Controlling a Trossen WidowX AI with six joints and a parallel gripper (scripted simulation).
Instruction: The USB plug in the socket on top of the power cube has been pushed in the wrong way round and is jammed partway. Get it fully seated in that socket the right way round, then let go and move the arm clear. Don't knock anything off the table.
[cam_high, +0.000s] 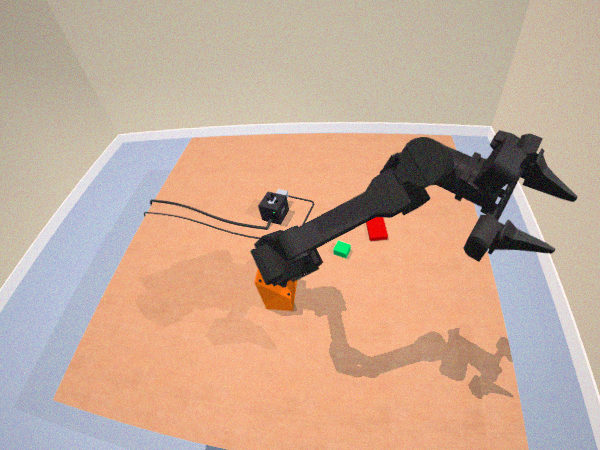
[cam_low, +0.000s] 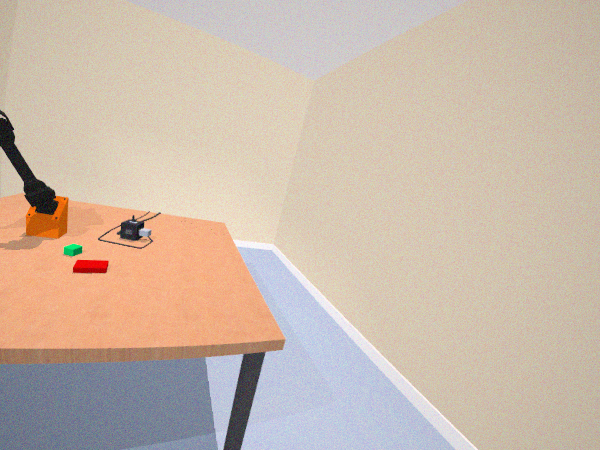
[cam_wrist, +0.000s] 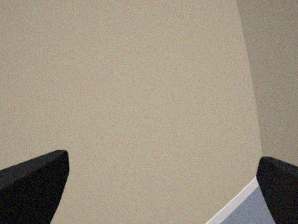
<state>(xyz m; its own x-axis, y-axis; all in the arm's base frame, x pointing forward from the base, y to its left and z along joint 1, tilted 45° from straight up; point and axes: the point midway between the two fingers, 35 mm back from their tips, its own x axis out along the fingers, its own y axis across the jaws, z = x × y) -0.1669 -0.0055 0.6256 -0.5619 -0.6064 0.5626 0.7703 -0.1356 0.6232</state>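
Observation:
The power cube (cam_high: 281, 214) (cam_low: 129, 231) is small and black and stands on the table. A small dark stub, apparently the USB plug (cam_low: 133, 219), sticks up from its top in the exterior view; its way round and depth are too small to tell. Pale marks show on the cube's top in the top view. A pale block (cam_high: 282, 192) (cam_low: 145, 232) sits at the cube's side with a thin cable. My gripper (cam_high: 564, 224) (cam_wrist: 165, 165) is open and empty, held high and far to the right of the cube in the top view. The wrist view shows only wall and floor between the fingers.
A green block (cam_high: 342, 249) (cam_low: 73, 250) and a flat red block (cam_high: 377, 229) (cam_low: 91, 266) lie on the table (cam_high: 165, 370) (cam_low: 165, 310). Dark cables (cam_high: 215, 215) run beside the cube. The arm stands on an orange base (cam_high: 280, 301) (cam_low: 47, 226).

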